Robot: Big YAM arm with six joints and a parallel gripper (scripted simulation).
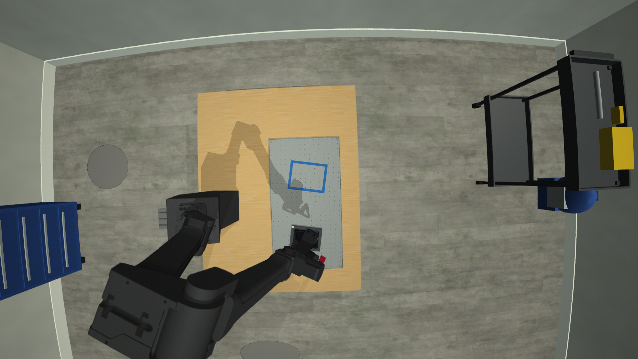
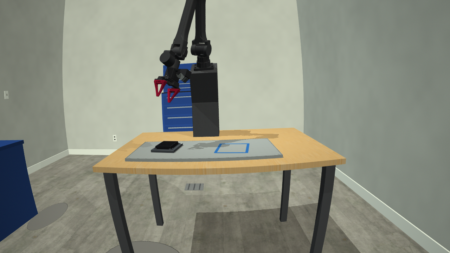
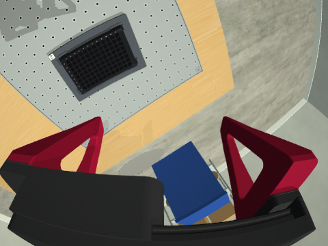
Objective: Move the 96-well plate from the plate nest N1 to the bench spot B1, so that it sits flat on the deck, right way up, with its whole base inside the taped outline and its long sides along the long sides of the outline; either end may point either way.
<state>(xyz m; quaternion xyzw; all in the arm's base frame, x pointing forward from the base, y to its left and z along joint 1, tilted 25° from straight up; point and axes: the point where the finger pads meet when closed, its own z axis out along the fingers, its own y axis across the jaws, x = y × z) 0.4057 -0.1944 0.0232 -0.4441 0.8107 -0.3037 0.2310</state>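
Observation:
The black 96-well plate (image 3: 98, 59) (image 2: 166, 146) sits in its dark grey nest at the left end of the grey perforated deck (image 2: 204, 150). It also shows from above, partly hidden by my wrist (image 1: 306, 237). The blue taped outline (image 1: 307, 176) lies empty further along the deck (image 2: 231, 148). My gripper (image 2: 165, 90) with red fingers is open and empty, high above the plate. In the wrist view the fingers stand wide apart, with the plate far below and ahead of them.
The black arm pedestal (image 2: 205, 100) stands on the wooden table behind the deck. A blue drawer cabinet (image 1: 38, 245) stands by the wall. A black cart (image 1: 557, 124) with yellow boxes is far off to the side.

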